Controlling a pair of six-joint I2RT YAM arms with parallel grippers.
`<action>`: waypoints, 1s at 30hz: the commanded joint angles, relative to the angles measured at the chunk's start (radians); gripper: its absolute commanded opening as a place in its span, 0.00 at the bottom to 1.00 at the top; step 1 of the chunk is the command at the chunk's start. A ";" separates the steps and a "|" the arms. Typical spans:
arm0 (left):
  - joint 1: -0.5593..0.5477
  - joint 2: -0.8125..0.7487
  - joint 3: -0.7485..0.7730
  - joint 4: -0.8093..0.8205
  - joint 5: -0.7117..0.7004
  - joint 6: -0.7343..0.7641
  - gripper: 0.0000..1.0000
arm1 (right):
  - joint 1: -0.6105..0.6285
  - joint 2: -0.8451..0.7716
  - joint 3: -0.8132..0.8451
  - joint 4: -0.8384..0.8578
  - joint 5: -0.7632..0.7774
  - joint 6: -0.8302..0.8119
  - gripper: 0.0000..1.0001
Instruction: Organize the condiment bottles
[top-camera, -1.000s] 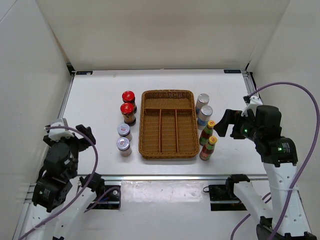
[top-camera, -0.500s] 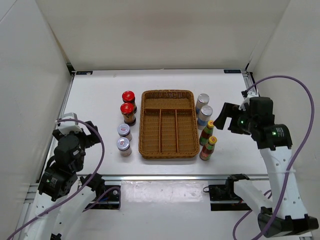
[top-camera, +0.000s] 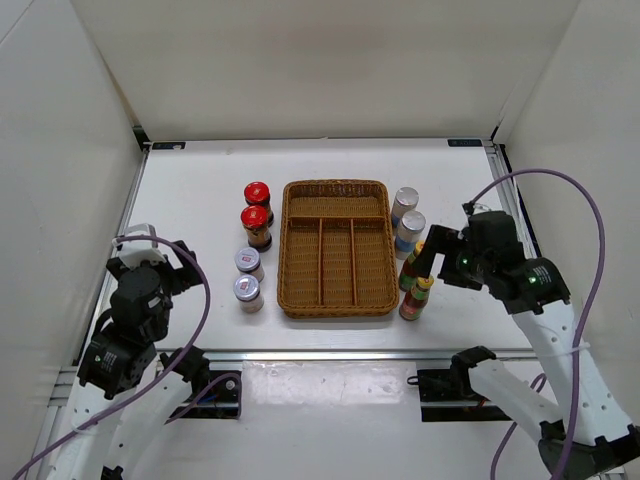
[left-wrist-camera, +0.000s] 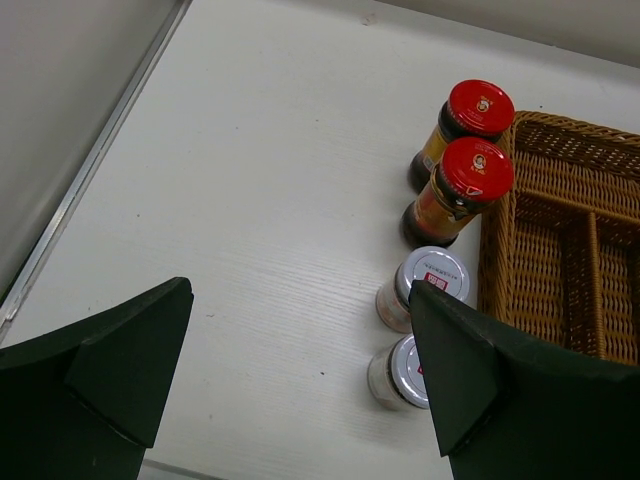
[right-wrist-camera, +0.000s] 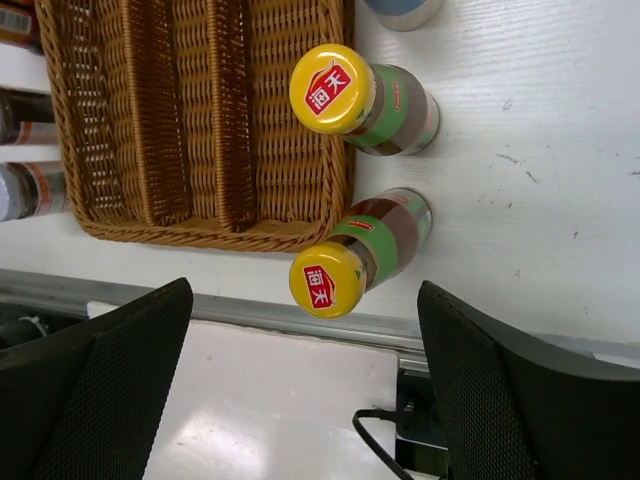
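Two red-lidded dark jars (top-camera: 257, 193) (top-camera: 254, 218) and two short silver-lidded jars (top-camera: 248, 261) (top-camera: 246, 290) stand in a line left of the wicker tray (top-camera: 335, 296). Two silver-capped white bottles (top-camera: 405, 203) (top-camera: 410, 228) and two yellow-capped red sauce bottles stand right of it. My right gripper (top-camera: 428, 268) is open and hovers over the sauce bottles. One finger covers the far one, and the near one (top-camera: 415, 300) shows. The right wrist view shows both yellow caps (right-wrist-camera: 332, 88) (right-wrist-camera: 327, 280) ahead of the open right gripper (right-wrist-camera: 305, 370). My left gripper (top-camera: 175, 265) is open and empty, left of the silver-lidded jars (left-wrist-camera: 433, 275) (left-wrist-camera: 405, 370).
The divided tray (left-wrist-camera: 560, 250) holds nothing in its compartments. The metal front rail (top-camera: 330, 352) runs just in front of the near sauce bottle. White walls close in the left, back and right sides.
My right gripper has swung left and lower, from right of the sauce bottles to over them. My left arm sank and came forward slightly, then held still.
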 joint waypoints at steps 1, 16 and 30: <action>-0.003 0.018 0.003 0.017 -0.006 -0.007 1.00 | 0.081 0.009 -0.015 0.046 0.107 0.053 0.95; -0.003 0.027 0.003 0.017 -0.006 -0.007 1.00 | 0.383 0.130 -0.077 -0.018 0.509 0.205 0.82; -0.003 0.018 -0.006 0.017 -0.015 -0.007 1.00 | 0.383 0.163 -0.086 -0.029 0.500 0.212 0.50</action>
